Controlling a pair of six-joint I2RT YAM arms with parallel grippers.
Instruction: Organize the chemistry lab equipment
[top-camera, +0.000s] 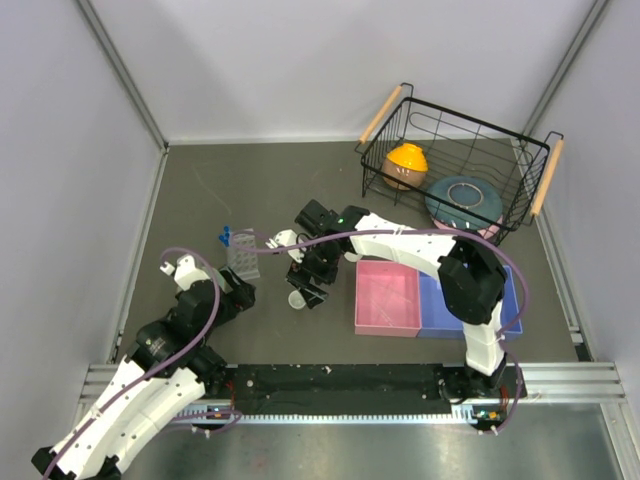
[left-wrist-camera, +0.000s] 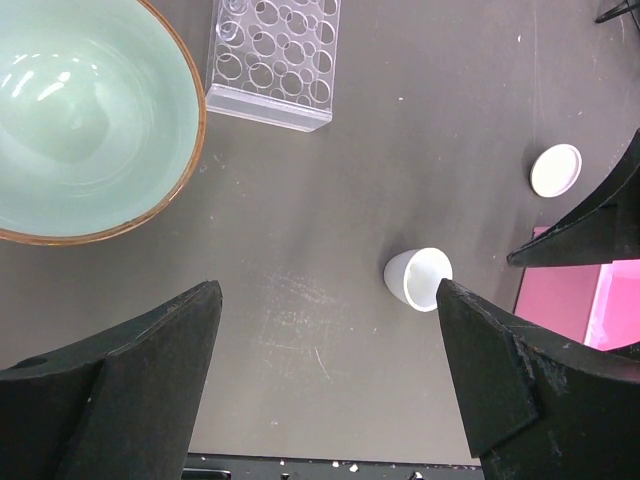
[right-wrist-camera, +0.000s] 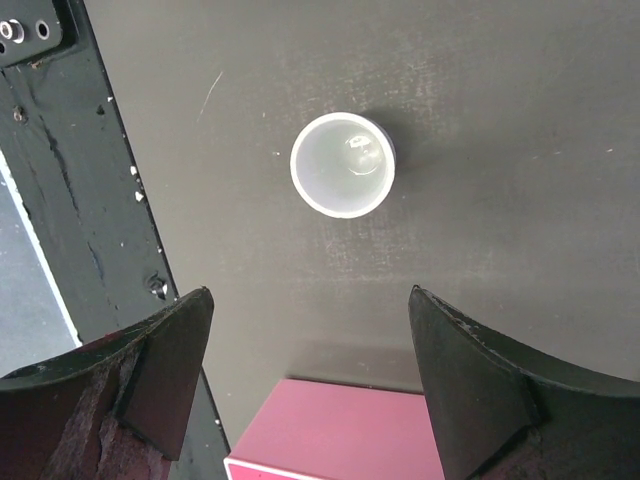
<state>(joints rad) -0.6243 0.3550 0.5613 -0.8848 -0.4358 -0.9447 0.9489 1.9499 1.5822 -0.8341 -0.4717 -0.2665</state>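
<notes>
A small white cup-shaped dish (top-camera: 297, 299) sits on the dark table, lying tilted in the left wrist view (left-wrist-camera: 418, 278) and seen from straight above in the right wrist view (right-wrist-camera: 343, 165). A flat round white dish (left-wrist-camera: 555, 170) lies farther back (top-camera: 285, 240). The clear tube rack (top-camera: 242, 258) stands left of it (left-wrist-camera: 270, 60), with blue-capped tubes (top-camera: 226, 237) at its far end. My right gripper (top-camera: 308, 283) hangs open just above the cup (right-wrist-camera: 310, 292). My left gripper (top-camera: 243, 293) is open and empty, left of the cup (left-wrist-camera: 328, 290). No pipettes show.
A pale green bowl (left-wrist-camera: 80, 120) sits beside the rack, under my left arm. A pink tray (top-camera: 388, 298) and a blue tray (top-camera: 440, 308) lie right of the cup. A black wire basket (top-camera: 520, 215) at the back right holds an orange bowl (top-camera: 405, 165) and a teal plate (top-camera: 463, 200).
</notes>
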